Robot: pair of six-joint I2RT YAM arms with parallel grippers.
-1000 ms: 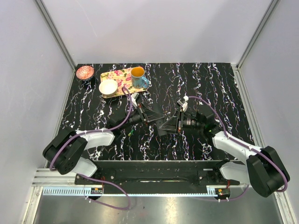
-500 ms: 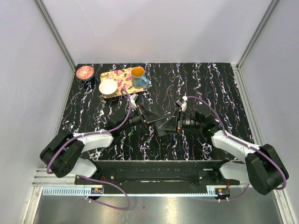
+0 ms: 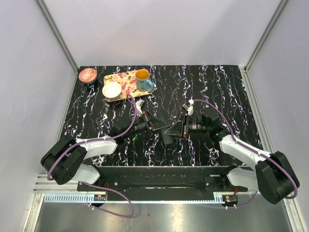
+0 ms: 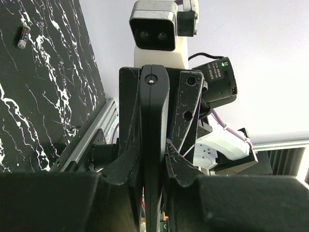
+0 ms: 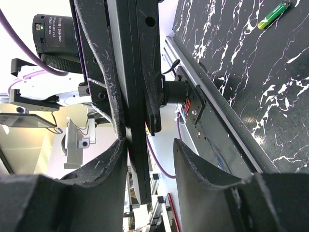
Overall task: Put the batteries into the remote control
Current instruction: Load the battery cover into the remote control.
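- Left gripper [image 4: 152, 150] clenched on the black remote [image 4: 154, 106], held edge-on between both arms;
- right gripper [image 5: 150, 145] parted around the remote, one finger touching;
- green battery [image 5: 273, 15] lies on the table [image 5: 241, 72].

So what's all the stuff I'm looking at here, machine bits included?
table: one, black with white veins, under everything
tray: one, yellow floral, far left
mug: one, blue, orange inside, on the tray
white bowl: one, on the tray
red bowl: one, far-left corner, off the tray
green-yellow battery: one, on the table, left of centre
dark battery: one, orange-tipped, on the table, left wrist view only
remote control: one, black, mid-table
left gripper: one, black, shut on the remote control
right gripper: one, black, at the remote control, grip unclear
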